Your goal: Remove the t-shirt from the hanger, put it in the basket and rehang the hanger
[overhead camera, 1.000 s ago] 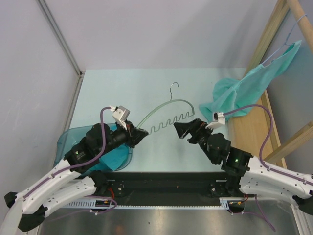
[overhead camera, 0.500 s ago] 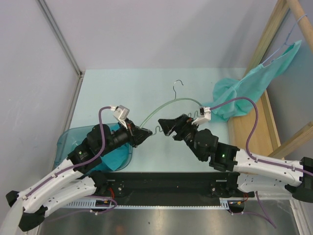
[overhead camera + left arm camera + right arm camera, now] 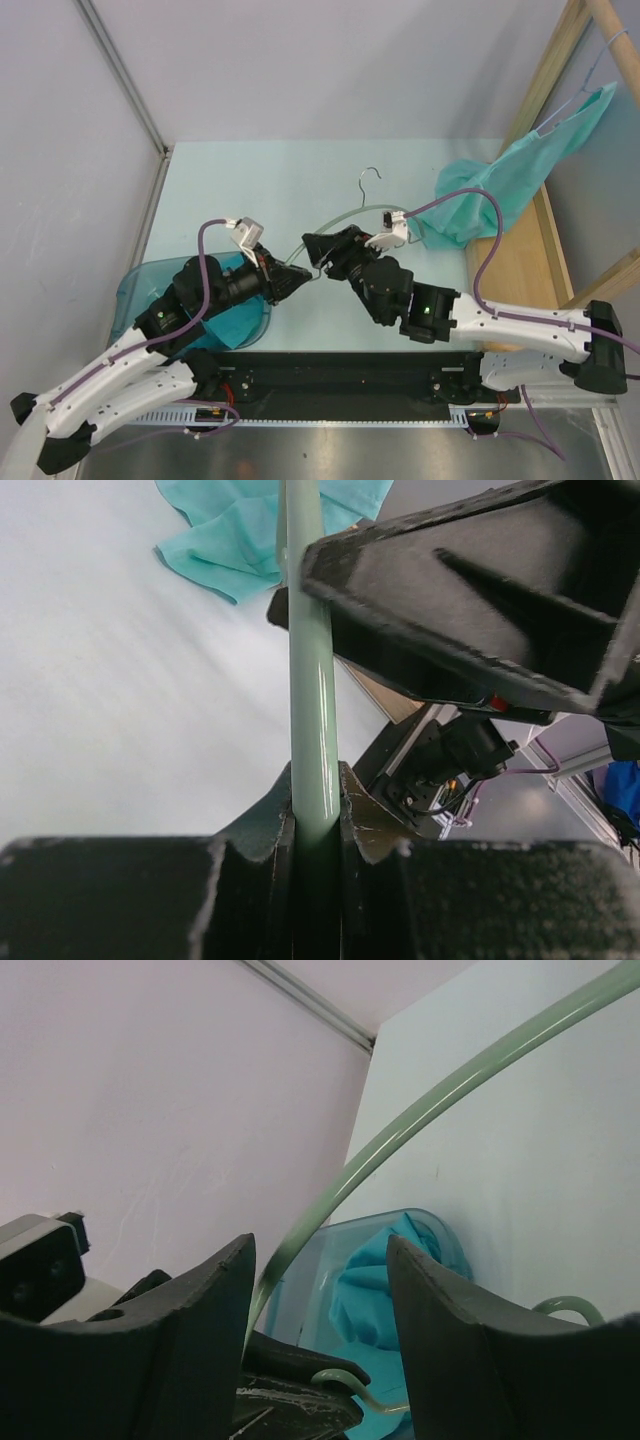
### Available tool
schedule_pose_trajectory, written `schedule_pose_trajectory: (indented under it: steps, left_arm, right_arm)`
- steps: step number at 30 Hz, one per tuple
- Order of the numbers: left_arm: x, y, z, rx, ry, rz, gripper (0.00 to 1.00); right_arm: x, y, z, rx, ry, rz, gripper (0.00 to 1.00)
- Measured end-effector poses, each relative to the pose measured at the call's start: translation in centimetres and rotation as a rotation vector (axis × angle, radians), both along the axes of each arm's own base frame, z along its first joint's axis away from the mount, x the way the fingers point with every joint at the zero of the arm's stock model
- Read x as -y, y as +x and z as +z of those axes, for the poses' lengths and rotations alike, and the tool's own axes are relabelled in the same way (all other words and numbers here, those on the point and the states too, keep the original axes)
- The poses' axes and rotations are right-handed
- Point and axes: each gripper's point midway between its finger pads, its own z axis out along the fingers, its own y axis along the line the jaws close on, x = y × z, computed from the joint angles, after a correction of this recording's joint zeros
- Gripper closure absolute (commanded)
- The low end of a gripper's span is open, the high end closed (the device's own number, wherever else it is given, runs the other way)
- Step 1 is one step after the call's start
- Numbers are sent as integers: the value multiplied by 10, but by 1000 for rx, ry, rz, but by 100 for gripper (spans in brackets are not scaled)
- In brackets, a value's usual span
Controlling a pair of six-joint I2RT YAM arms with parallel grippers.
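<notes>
Hanger: pale green, bare of cloth; one rod end is pinched, and the hook points away from the arms over the table.
Left gripper: clamped tight on the hanger's rod end.
Right gripper: jaws half-open and closing around the rod just beside the left fingers.
T-shirt: teal heap at the table's right edge, apart from the hanger.
Risk, collision: the grippers nearly touch, so closing here may strike the left fingers.
Risk, slip: a single end grip lets the rod pivot, and the hook may swing into the t-shirt.

bin: clear, table's left edge | wooden rack: right side | table: pale
</notes>
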Motion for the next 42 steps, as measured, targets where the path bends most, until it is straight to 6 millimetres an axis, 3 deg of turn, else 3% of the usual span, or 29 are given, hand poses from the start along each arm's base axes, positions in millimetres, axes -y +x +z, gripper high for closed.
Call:
schedule_pose_trajectory:
  steps: [8, 11, 14, 15, 16, 19, 25, 31, 37, 42]
  left_arm:
    - [-4, -8, -2, 10, 14, -27, 100]
    - [-5, -8, -5, 11, 26, -28, 100]
    - [-4, -9, -4, 36, 34, -45, 79]
    - [-4, -10, -4, 44, 37, -49, 60]
    - [-4, -10, -4, 48, 41, -52, 51]
    - [-8, -10, -2, 60, 40, -40, 34]
    - [-29, -14, 9, 99, 17, 23, 27]
    - [-42, -11, 17, 119, 22, 82, 26]
    - [-49, -6, 11, 103, 50, 126, 25]
    - [-52, -7, 7, 91, 67, 135, 25]
  right_arm:
    - [-23, -4, 2, -22, 49, 14, 78]
    - [-25, -5, 4, -38, 93, 1, 100]
    - [-27, -9, 14, -55, 176, -11, 100]
    - [-27, -10, 15, -57, 190, -19, 100]
    - [-26, -12, 16, -59, 198, -25, 100]
    - [-28, -20, 13, -53, 175, -21, 100]
    - [-11, -32, 7, -25, 116, -75, 100]
    - [17, -40, 31, 1, 153, -146, 100]
    - [8, -39, 53, 83, 65, -119, 100]
    - [-2, -42, 93, 173, -26, -87, 100]
